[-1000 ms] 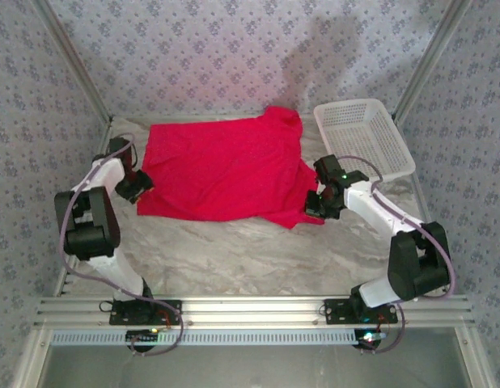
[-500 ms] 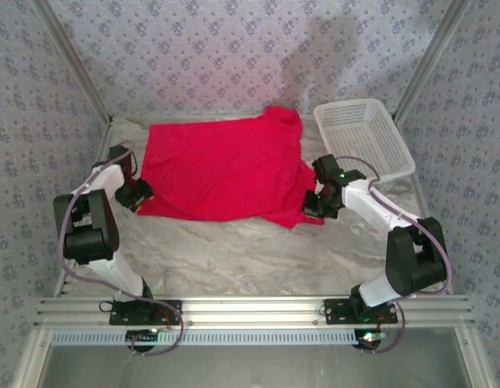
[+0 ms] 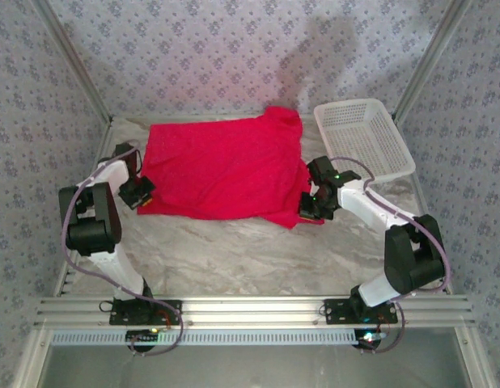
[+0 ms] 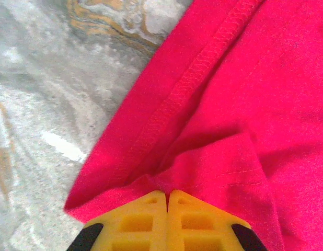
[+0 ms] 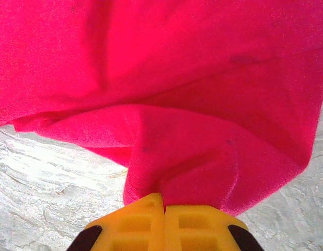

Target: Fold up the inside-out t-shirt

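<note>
Top external shows t-shirt (image 3: 222,166) spread lengthwise left-right, hem leftward.

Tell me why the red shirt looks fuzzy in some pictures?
Left wrist view: the bright red cloth t-shirt is sharp, its hem stitches clear, with a white glare streak on the grey marbled table. Right wrist view: the cloth looks soft and grainy. Top view: the red is so vivid that folds fade.

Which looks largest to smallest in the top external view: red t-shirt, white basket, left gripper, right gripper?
1. The red t-shirt, by far.
2. The white basket.
3. The left gripper and right gripper look alike, so they are not ranked; each has its jaws shut on the cloth.
</note>
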